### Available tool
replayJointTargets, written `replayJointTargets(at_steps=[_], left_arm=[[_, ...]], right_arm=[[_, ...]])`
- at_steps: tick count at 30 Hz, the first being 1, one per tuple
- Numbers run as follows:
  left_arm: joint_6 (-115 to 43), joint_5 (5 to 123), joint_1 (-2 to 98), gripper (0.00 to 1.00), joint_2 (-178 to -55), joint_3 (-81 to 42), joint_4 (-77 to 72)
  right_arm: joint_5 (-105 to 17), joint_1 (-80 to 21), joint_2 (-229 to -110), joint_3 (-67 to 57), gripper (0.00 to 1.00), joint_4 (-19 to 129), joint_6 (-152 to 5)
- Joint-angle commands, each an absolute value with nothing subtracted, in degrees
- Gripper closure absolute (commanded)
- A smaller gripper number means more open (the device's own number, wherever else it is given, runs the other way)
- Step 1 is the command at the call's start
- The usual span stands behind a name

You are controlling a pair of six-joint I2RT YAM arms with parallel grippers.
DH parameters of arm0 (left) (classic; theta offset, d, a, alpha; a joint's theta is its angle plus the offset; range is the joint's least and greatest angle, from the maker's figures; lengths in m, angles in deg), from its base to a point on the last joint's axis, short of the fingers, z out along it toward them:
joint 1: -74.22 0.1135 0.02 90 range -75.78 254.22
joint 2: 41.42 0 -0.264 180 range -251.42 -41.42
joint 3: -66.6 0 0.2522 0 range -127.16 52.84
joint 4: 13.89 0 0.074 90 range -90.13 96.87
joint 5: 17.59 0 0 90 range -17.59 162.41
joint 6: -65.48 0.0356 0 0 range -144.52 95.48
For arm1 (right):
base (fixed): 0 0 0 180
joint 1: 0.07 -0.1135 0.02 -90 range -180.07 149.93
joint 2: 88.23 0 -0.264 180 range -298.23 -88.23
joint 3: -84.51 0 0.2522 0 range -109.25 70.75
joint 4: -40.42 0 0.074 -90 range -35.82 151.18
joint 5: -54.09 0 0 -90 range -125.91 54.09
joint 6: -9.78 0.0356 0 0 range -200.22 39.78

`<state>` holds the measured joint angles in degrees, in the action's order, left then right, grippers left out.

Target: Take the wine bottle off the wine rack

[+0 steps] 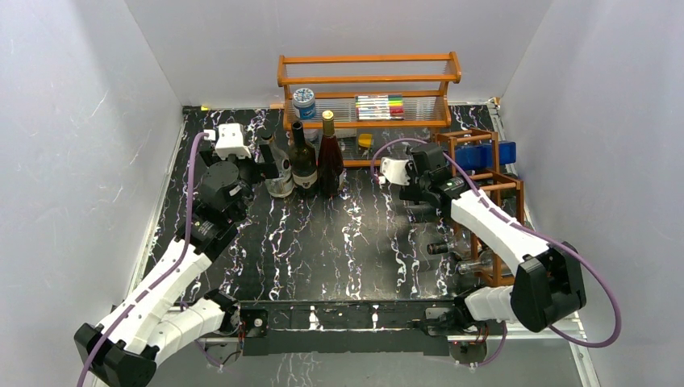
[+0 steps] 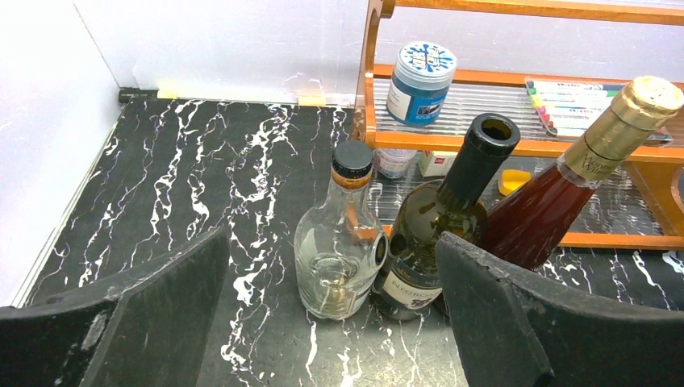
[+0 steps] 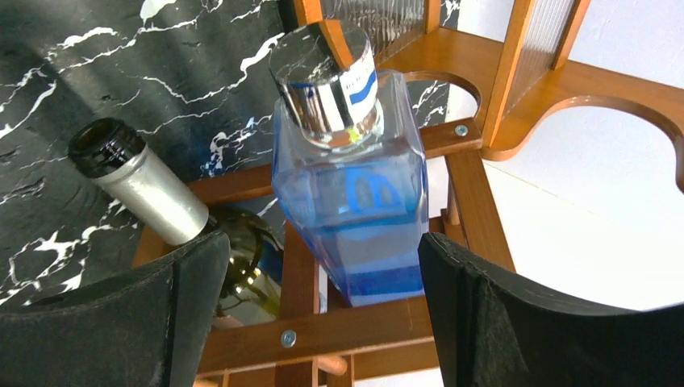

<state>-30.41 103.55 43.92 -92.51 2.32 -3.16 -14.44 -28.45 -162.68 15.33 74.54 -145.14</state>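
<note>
R claw (image 3: 319, 266) open — facing wine rack (image 3: 469, 193), blue bottle (image 3: 363, 201), wine bottle (image 3: 153, 187)

Looks down past the right tool (image 3: 323, 242), jaws wide apart and gripping nothing. Shows a blue bottle (image 3: 355, 218) with silver cap in the rack (image 3: 472, 193), just beside a wine bottle (image 3: 165, 201) at left. Behind, black table (image 3: 97, 81).

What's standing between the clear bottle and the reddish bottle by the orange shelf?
A dark green bottle with an open neck; the left wrist view shows it.
</note>
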Motion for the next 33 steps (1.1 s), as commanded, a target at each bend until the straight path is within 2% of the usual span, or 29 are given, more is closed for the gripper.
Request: replayJointTargets(at_steps=[1,24,33], left_arm=[[-29.6,105.6,43.1,0.02,-90.6,0.5,-5.1],[-29.0,106.3,41.8,0.02,-89.8,0.7,-5.4],[-29.0,106.2,41.7,0.02,-90.0,0.8,-5.6]], right_arm=[[-16.4,-27.8,-164.3,16.1,0.02,66.0,-150.4],[-6.5,-25.5,-175.6,14.5,0.02,56.9,-159.2],[-6.2,-25.2,-175.9,16.8,0.03,53.2,-161.3]])
